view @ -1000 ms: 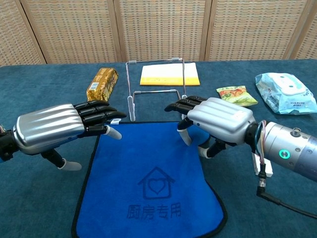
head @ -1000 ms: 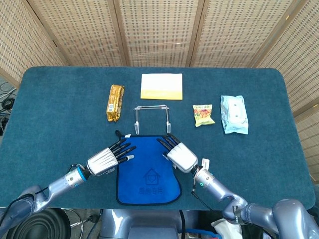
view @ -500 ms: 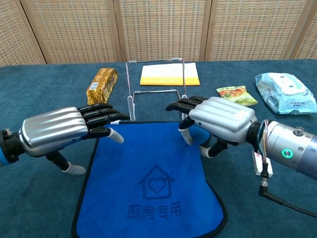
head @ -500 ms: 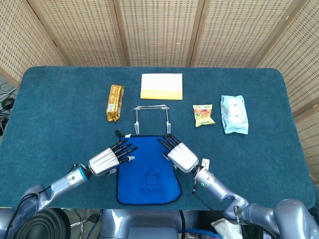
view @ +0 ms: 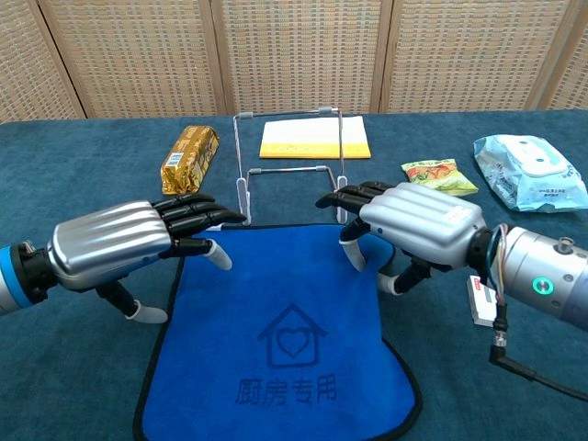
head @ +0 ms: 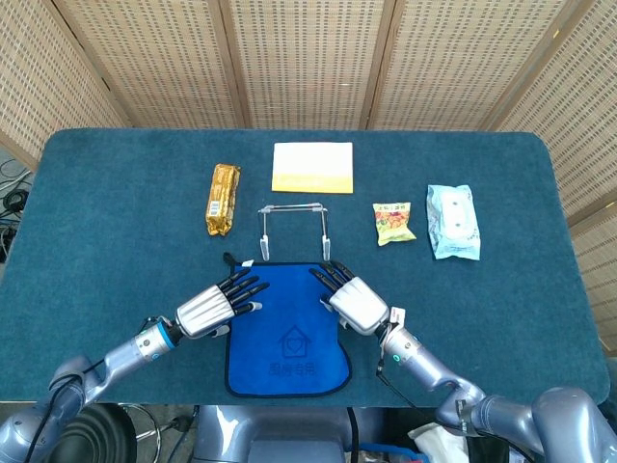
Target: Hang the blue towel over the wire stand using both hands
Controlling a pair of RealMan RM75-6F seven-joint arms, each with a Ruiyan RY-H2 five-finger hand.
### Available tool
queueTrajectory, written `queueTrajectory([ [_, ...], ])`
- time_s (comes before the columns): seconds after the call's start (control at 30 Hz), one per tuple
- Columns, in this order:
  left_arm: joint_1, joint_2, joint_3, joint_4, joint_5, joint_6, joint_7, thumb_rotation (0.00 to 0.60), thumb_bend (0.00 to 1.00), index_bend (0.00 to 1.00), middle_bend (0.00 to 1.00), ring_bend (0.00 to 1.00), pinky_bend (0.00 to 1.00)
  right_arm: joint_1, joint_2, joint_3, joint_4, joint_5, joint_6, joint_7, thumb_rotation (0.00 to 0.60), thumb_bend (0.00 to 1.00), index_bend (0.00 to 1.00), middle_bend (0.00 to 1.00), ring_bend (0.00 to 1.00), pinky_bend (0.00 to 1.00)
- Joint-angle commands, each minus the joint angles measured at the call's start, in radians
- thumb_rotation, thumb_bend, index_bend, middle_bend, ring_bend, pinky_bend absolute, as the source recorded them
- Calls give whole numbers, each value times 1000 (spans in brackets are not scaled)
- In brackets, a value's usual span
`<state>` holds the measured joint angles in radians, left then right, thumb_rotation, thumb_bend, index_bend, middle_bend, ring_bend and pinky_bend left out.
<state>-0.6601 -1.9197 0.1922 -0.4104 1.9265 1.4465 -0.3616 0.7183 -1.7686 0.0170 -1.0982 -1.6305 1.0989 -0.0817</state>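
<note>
The blue towel [head: 287, 328] [view: 283, 340] lies flat on the table near the front edge, printed with a house outline. Just beyond its far edge stands the wire stand [head: 293, 224] [view: 288, 165], upright and bare. My left hand [head: 214, 305] [view: 129, 243] hovers over the towel's far left corner, fingers stretched forward and apart, holding nothing. My right hand [head: 352, 301] [view: 413, 225] hovers over the far right corner the same way, thumb pointing down toward the cloth. Whether any fingertip touches the towel is unclear.
A gold snack bar [head: 223, 197] [view: 189, 156] lies left of the stand. A yellow pad [head: 312, 167] [view: 314, 137] sits behind it. A small snack packet [head: 393, 222] [view: 438, 175] and a pale wipes pack [head: 452, 221] [view: 530, 170] lie to the right.
Both hands have crept slightly to the right over the towel's far corners. The towel and stand have not moved.
</note>
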Motion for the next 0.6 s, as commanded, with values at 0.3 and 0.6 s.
queueTrajectory([
  [0.3,-2,-50,3,67,-33,7,-48,600,15,283,0,0,0,-7,4,-3,-6,0,7,15,600,620,659,83,0,79],
  [0.6,-11,-66,18,99,-37,19,-58,600,302,317,0,0,0,-9,8,-4,-13,-3,8,11,600,620,659,83,0,79],
])
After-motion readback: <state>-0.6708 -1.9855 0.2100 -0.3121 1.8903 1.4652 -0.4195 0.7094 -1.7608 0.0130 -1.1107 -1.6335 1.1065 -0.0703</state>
